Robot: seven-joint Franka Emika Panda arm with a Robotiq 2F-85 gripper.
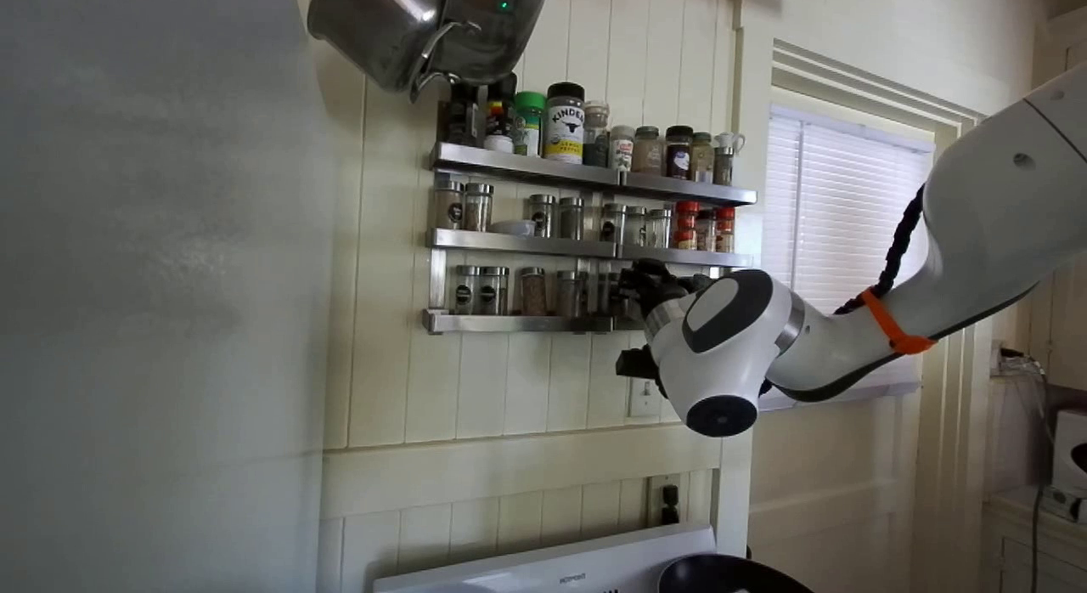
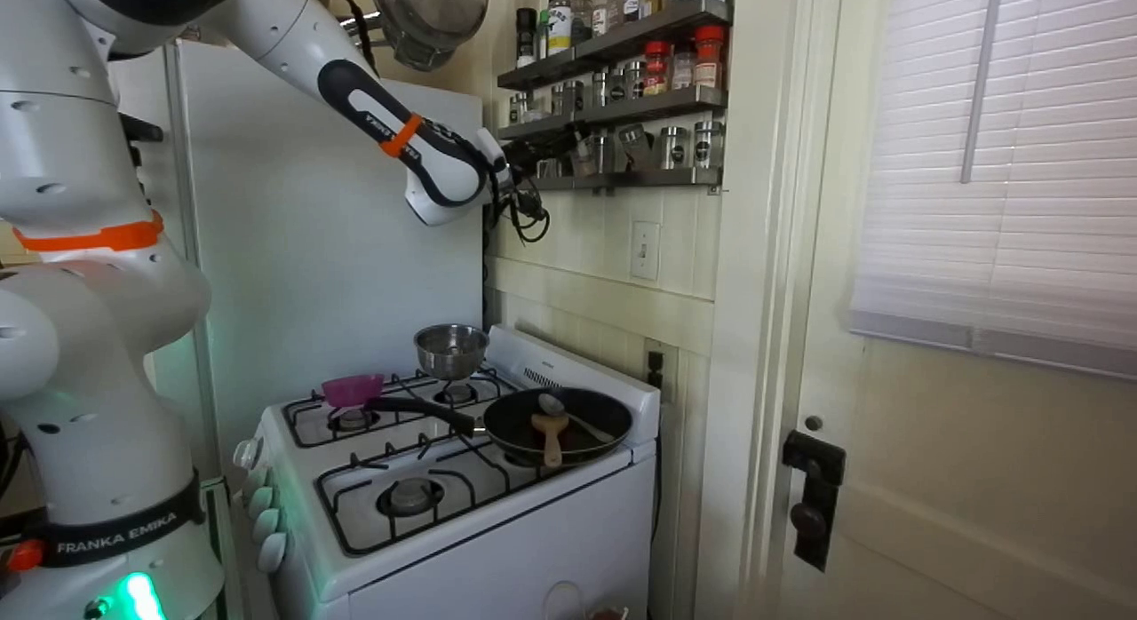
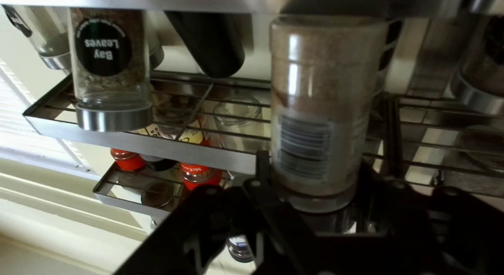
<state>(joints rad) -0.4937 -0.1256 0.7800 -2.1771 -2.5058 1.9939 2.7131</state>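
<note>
Your gripper point(image 3: 317, 176) is clenched on the brown jar point(image 3: 321, 90), a finger either side of its upper end. Powder inside, barcode turned to the wrist camera. Brown jar sits at the lowest shelf point(image 1: 518, 324), near mid-length, base close by the front edge; you can't tell whether it touches the metal. Your wrist view is upside down, so lids point downward there.

Same shelf, toward the end by the door point(image 2: 888, 478): a dark container point(image 3: 216, 46), leaning; then the bay leaves point(image 3: 104, 54), upright; then an end jar point(image 2: 708, 145) at the corner. Toward the opposite end, a row of glass jars point(image 1: 533, 294).

Middle shelf point(image 1: 526, 242): more glass, a white dish point(image 1: 513, 228) between two pairs, red caps point(image 1: 686, 226) near the door end. Top shelf point(image 1: 526, 160): mixed bottles, a green cap point(image 1: 528, 102) beside a yellow label point(image 1: 565, 138). Steel pots point(image 1: 408, 24) hang above the end away from the door.

Below you, the stove point(image 2: 533, 549). Back corner on the door side: a black pan point(image 2: 511, 422) carrying a spoon point(image 2: 582, 423) and a wooden scraper point(image 2: 551, 438). Opposite back corner: a steel pan point(image 2: 451, 358). Pink bowl point(image 2: 353, 390) nearer the front edge.
</note>
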